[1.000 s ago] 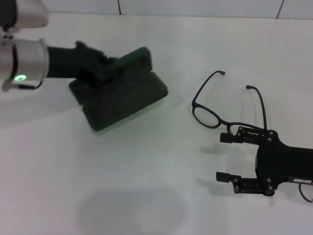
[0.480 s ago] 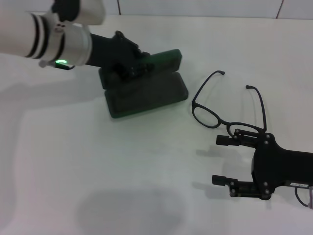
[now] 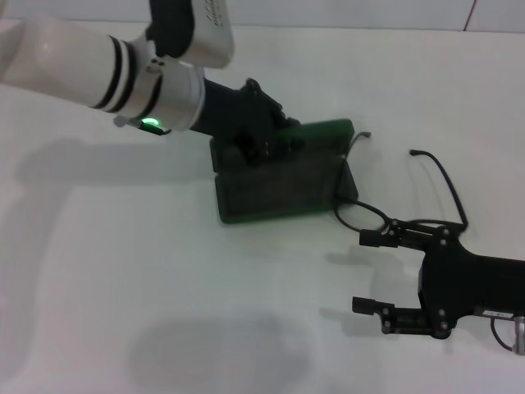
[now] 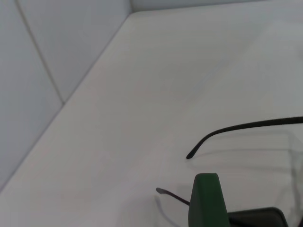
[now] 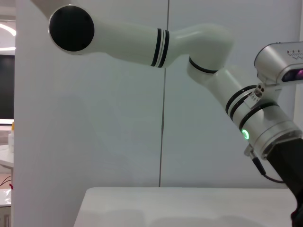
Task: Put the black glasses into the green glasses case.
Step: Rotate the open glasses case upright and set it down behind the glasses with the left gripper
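The green glasses case (image 3: 279, 195) lies open at the table's middle, its lid (image 3: 321, 136) raised. My left gripper (image 3: 264, 138) is shut on that lid from the left side. The case's right end touches the black glasses (image 3: 440, 172), and one lens is partly in front of the case corner. In the left wrist view the green lid edge (image 4: 206, 198) shows with a temple arm of the glasses (image 4: 236, 127) just beyond it. My right gripper (image 3: 369, 272) stands open at the lower right, its upper finger close to the glasses' front rim and nothing between its fingers.
The white table (image 3: 123, 271) stretches out to the left and front. A wall with tile seams (image 3: 328, 12) runs along the far edge. The right wrist view shows only my left arm (image 5: 255, 118) over the table top.
My left gripper has carried the open case to the right across the table until it reached the glasses. The glasses have been nudged and turned slightly. The right gripper has barely shifted.
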